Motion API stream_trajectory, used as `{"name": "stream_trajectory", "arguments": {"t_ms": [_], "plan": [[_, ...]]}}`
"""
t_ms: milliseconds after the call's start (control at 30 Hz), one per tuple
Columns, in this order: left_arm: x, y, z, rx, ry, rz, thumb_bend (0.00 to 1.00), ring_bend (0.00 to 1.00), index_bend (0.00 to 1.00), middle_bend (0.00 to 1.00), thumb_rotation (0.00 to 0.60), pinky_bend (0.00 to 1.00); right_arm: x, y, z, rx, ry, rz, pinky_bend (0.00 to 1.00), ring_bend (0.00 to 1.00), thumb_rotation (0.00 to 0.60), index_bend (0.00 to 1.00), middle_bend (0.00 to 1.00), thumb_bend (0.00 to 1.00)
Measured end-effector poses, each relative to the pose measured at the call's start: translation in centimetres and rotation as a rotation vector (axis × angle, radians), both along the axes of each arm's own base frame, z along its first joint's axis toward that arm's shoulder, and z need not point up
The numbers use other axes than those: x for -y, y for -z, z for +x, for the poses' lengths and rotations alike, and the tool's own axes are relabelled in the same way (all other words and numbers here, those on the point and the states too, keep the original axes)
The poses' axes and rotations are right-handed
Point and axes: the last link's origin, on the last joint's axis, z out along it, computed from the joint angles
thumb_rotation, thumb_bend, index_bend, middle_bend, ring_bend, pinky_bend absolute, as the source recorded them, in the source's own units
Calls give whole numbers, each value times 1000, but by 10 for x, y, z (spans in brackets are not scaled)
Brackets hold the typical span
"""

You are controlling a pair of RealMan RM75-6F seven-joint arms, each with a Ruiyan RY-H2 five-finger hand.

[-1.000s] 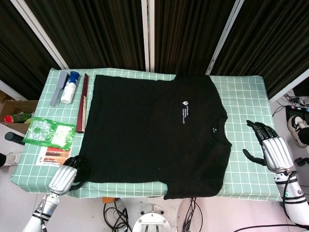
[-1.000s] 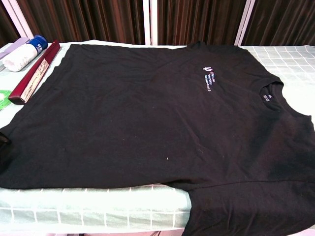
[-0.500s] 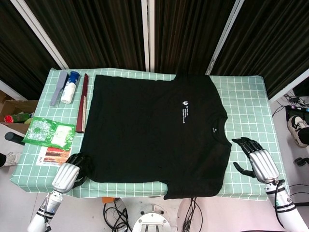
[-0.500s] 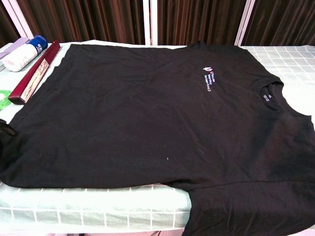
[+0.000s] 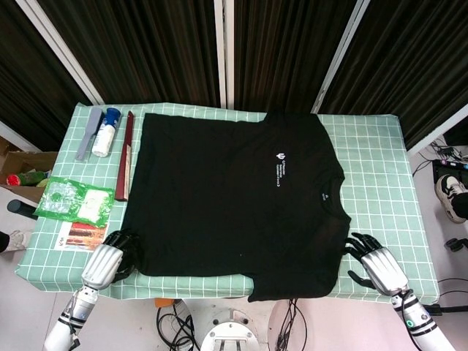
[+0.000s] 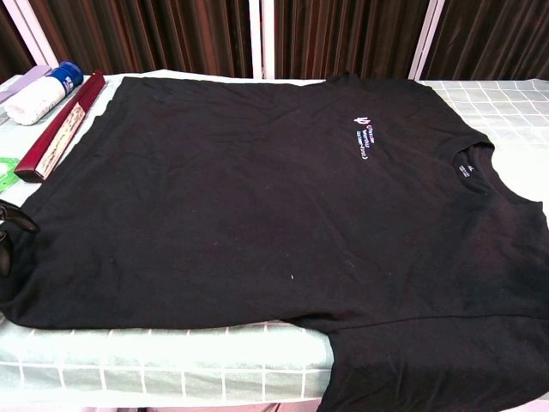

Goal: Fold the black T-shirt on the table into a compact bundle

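The black T-shirt (image 5: 234,197) lies flat on the green checked table (image 5: 380,168), collar to the right and a small white logo on the chest; the near sleeve hangs over the front edge. My left hand (image 5: 108,261) sits at the shirt's near-left hem corner, its dark fingers curled around the cloth edge. The chest view shows only its fingertips (image 6: 10,221) at the left border, against the T-shirt (image 6: 274,197). My right hand (image 5: 374,265) lies near the front-right edge, fingers spread, tips just beside the shirt's shoulder, holding nothing.
Left of the shirt lie a long maroon box (image 5: 126,155), a white bottle with a blue cap (image 5: 106,131) and a grey flat tool (image 5: 88,131). A green packet (image 5: 74,199) and a printed card (image 5: 82,235) are close to my left hand.
My right hand has moved left and toward the table's front edge, up to the shirt's shoulder. My left hand has crept slightly forward onto the hem corner. The shirt has not shifted.
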Motion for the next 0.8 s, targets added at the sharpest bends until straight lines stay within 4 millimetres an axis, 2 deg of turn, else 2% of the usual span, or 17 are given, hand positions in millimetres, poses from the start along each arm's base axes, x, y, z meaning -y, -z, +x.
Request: {"name": "stream_trajectory", "arguments": {"t_ms": [233, 333, 433, 533, 667, 800], "plan": [[-2, -1, 1, 14, -7, 3, 467, 153, 607, 261, 600, 205, 3, 26, -2, 11, -21, 53, 216, 135, 600, 426, 275, 196], [-2, -2, 1, 28, -11, 3, 468, 154, 610, 261, 600, 205, 6, 34, 2, 23, -40, 65, 216, 136, 600, 467, 279, 325], [-1, -1, 2, 50, -17, 2, 469, 154, 618, 261, 600, 205, 8, 39, 6, 41, -60, 76, 215, 137, 600, 654, 323, 489], [0, -3, 2, 84, -20, 11, 491, 154, 635, 271, 600, 205, 7, 37, 7, 60, -79, 68, 214, 141, 600, 743, 352, 515], [6, -9, -1, 129, -33, 42, 497, 154, 642, 276, 600, 205, 1, 26, 8, 94, -97, 35, 215, 146, 600, 767, 363, 522], [19, -19, -4, 188, -60, 58, 497, 154, 642, 276, 600, 205, -9, 7, 9, 122, -108, -15, 217, 150, 600, 782, 368, 525]]}}
